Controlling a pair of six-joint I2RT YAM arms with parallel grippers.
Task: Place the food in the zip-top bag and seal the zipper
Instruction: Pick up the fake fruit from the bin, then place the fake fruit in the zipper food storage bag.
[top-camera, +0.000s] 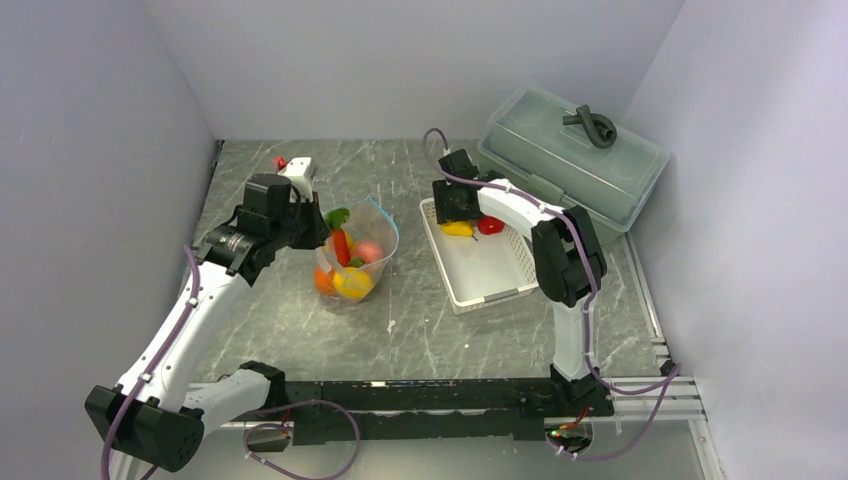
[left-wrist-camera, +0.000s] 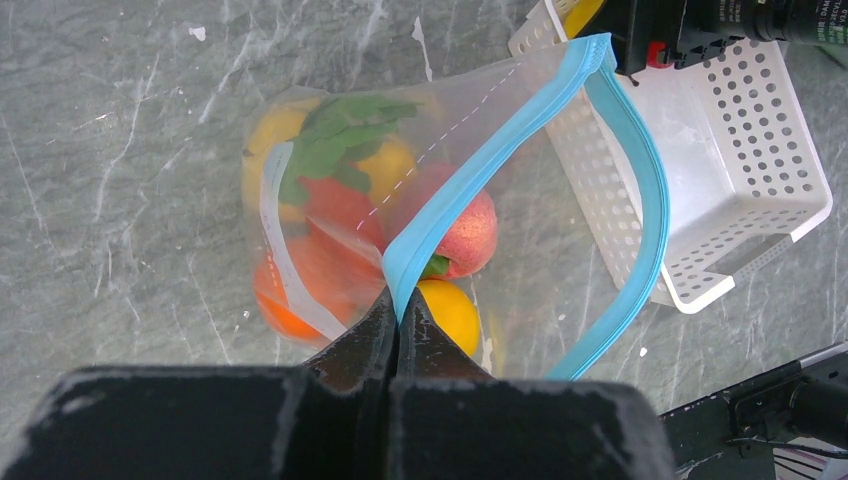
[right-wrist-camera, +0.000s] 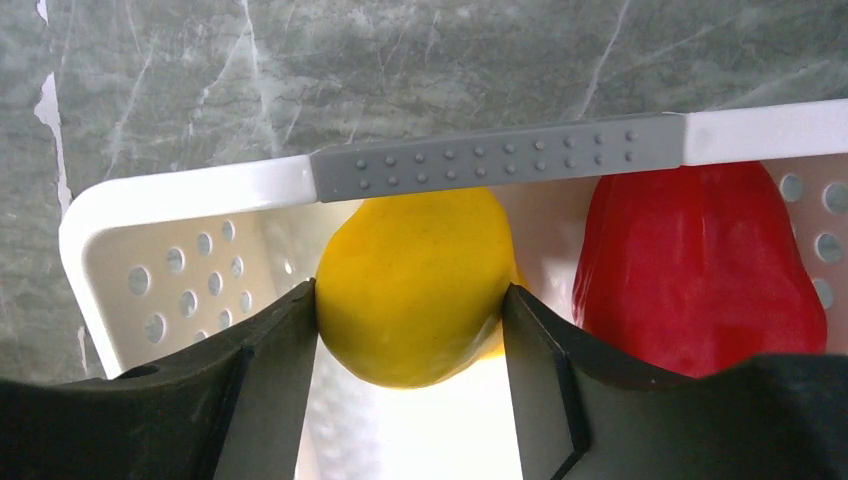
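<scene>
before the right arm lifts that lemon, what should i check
1. Right gripper closed on both sides of the lemon: ok.
2. Pepper free of that gripper: cannot tell, it sits close beside one finger.
3. Lemon clear of the basket rim: cannot tell, the rim crosses just above it in the wrist view.
4. Left gripper pinching the zipper: ok.
5. Bag mouth open wide: ok.

zip-top bag (top-camera: 383, 228) sits left of the basket (top-camera: 487, 277), lidded box (top-camera: 560, 150) behind it
</scene>
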